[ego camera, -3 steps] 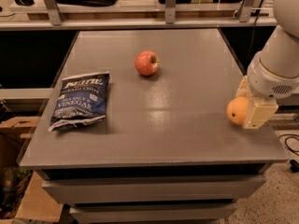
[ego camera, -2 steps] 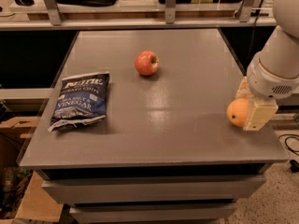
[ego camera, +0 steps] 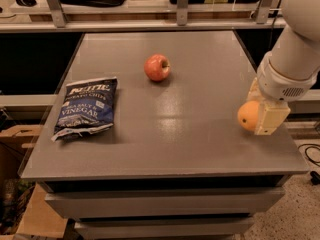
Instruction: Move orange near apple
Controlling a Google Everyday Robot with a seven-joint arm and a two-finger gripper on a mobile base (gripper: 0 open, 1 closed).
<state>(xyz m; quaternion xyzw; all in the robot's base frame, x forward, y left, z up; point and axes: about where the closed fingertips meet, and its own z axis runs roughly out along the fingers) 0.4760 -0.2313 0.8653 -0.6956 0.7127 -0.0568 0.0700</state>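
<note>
The gripper [ego camera: 259, 119] is clamped on the orange [ego camera: 247, 115] near the right edge of the table [ego camera: 190, 114], so the grasp looks done, but the whole carry remains: the apple [ego camera: 157, 67] sits well apart, toward the far middle.

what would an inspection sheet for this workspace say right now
surface: grey table, flat, drawers below
job's things: orange at the right edge, in the gripper; apple mid-table towards the back, well apart from it
clutter: salt and vinegar chip bag lying flat on the left side
grippers: gripper at the right edge, shut on the orange
cables: cable on the floor at the right
surroundings: shelf behind the table; cardboard box at the left
</note>
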